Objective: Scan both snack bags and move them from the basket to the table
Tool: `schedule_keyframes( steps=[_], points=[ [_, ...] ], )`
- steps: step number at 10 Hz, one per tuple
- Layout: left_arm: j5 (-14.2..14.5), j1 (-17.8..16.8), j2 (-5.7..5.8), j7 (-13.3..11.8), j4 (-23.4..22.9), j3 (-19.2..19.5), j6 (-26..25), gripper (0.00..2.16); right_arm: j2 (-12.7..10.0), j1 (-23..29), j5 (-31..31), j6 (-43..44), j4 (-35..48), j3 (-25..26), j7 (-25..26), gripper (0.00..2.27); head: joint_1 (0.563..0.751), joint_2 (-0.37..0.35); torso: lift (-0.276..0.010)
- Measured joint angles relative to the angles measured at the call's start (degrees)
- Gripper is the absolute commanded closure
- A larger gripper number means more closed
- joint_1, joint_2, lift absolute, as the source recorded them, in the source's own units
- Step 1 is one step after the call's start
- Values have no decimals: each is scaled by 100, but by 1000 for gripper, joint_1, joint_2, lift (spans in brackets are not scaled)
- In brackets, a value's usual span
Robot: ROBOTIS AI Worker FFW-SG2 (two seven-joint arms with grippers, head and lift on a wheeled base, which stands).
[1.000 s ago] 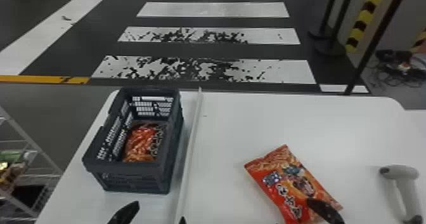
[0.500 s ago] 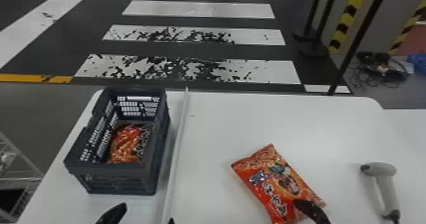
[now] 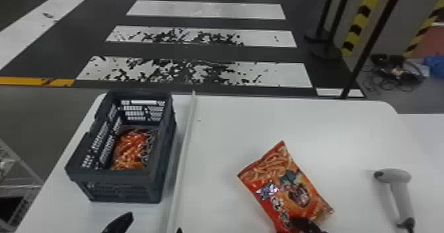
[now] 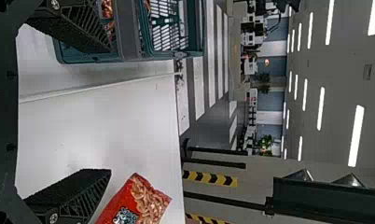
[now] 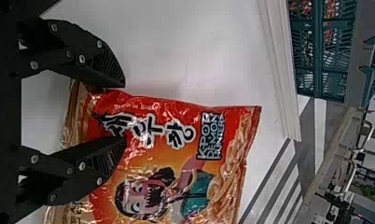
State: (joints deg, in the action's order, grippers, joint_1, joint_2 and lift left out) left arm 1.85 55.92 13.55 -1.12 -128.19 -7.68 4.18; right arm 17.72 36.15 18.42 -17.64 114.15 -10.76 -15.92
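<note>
Wire rack at far left, below table level. Basket, dark and slatted, stands on the left part of the white table, open side up. Inside it lies one snack bag, orange-red, on the basket floor.

Left gripper: at the bottom edge of the head view, on the near side of the basket. Jaws spread wide, nothing between the fingers; the left wrist view agrees.

Pale strip runs from near to far across the table, just right of the basket.

Other snack bag: red and orange, flat on the table right of the strip, set at a slant, printed face up.

Right gripper: at the near end of this bag. Jaws apart; in the right wrist view one finger lies over the printed face, the other at the bag's side edge. No pinch.

Scanner, light grey, lies farther right on the table, apart from the bag. Dark cables on the floor beyond.
</note>
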Motion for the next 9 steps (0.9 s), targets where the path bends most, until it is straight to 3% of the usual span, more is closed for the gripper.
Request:
schedule_keyframes(
  steps=[1, 3, 5, 7, 9],
  points=[
    [0, -1, 3, -6, 9, -3, 6, 80, 3, 14, 10, 147, 0, 25, 8, 2189, 695, -16, -98],
    [0, -1, 7, -27, 11, -5, 8, 80, -3, 85, -57, 557, 10, 122, 83, 2253, 695, -12, -98],
    [-7, 6, 7, -29, 6, -31, 14, 80, -27, 260, -503, 813, 154, 363, 120, 2253, 695, -28, -98],
    [-21, 15, 8, -29, 7, -71, 62, 80, -49, 410, -1432, 320, 586, 846, -239, 2253, 695, -62, -98],
    [-55, 16, 8, -24, 43, -129, 150, 80, -374, 506, -2687, -997, 1303, 1699, -976, 2253, 695, -122, -98]
  ],
)
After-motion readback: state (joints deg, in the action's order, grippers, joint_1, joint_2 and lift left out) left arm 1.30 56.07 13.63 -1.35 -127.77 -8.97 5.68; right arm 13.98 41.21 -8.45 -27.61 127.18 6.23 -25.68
